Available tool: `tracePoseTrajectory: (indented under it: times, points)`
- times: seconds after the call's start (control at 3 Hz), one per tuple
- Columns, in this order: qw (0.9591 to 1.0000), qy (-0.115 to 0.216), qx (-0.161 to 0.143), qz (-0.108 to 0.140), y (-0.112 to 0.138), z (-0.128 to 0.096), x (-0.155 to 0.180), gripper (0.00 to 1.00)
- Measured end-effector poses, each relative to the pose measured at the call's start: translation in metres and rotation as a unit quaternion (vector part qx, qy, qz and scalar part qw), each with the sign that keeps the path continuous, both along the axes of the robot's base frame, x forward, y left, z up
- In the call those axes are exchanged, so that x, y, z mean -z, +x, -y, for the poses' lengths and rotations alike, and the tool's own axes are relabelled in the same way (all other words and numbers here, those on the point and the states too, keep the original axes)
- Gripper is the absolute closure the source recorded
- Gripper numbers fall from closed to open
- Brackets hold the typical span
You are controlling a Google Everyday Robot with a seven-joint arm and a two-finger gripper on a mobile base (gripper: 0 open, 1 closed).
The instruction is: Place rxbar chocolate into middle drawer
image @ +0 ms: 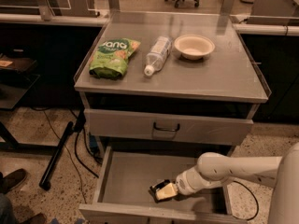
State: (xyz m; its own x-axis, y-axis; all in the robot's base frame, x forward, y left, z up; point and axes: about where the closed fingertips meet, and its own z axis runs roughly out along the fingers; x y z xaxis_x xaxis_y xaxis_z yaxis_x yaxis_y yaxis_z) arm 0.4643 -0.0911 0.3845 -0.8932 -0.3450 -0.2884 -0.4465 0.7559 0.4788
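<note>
End effector (164, 191) inside the open middle drawer (125, 178), closed on the rxbar chocolate (158, 186).

The arm (224, 169) enters from the right and places the end effector low over the drawer floor, toward the near middle part. The rxbar chocolate is clamped at the end effector's tip and projects to its left as a dark strip; contact with the floor cannot be determined. Above, the upper drawer front (168, 127) is shut. The tabletop (210, 78) carries a green snack bag (112, 57), a bottle (156, 55) lying on its side, and a bowl (194, 46).
</note>
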Motion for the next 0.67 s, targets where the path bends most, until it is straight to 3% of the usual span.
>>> tracePoseTrajectory:
  times: [0.67]
  points:
    - [0.9998, 0.004, 0.016, -0.007, 0.0007, 0.0007, 0.0201, 1.0]
